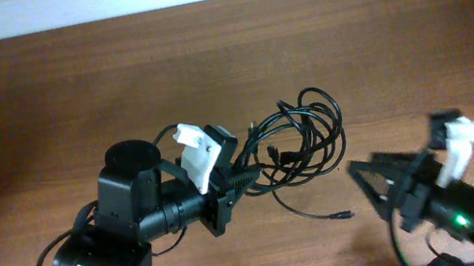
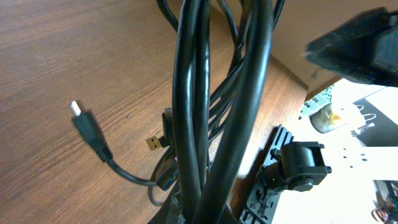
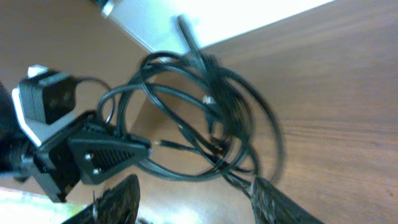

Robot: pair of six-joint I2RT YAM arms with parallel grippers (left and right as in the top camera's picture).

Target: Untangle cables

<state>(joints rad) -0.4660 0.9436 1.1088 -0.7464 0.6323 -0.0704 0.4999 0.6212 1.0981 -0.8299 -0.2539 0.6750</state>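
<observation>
The cables point(image 1: 302, 141) are hanging as one loose tangle of black loops above the middle of the wooden tabletop point(image 1: 62, 85), between the two arms; the left fingers point(image 1: 232, 185) are reaching in from the lower left and are pressing together on the tangle's left edge, pinching a few strands; in the left wrist view those strands are running up from the bottom centre, very close to the lens, and fanning out toward the top; beside them a silver-tipped plug point(image 2: 76, 109) is hanging above the wood at the end of a curling cord, and a gold-tipped plug point(image 2: 153, 143) is poking out just left of the strands. The right fingers point(image 1: 369, 175) are sitting spread apart to the right of the tangle, pointing toward it and holding nothing; in the right wrist view their two tips are showing at the bottom edge, with the nearest loops lying beyond them and passing close to one tip; whether any strand is touching it I cannot tell. One cord is trailing out of the tangle's lower side, curving toward the near edge and ending in a small plug point(image 1: 339, 216) hanging above the tabletop just left of the right fingers; the remaining loops are overlapping one another, and which cord is which I cannot tell.
</observation>
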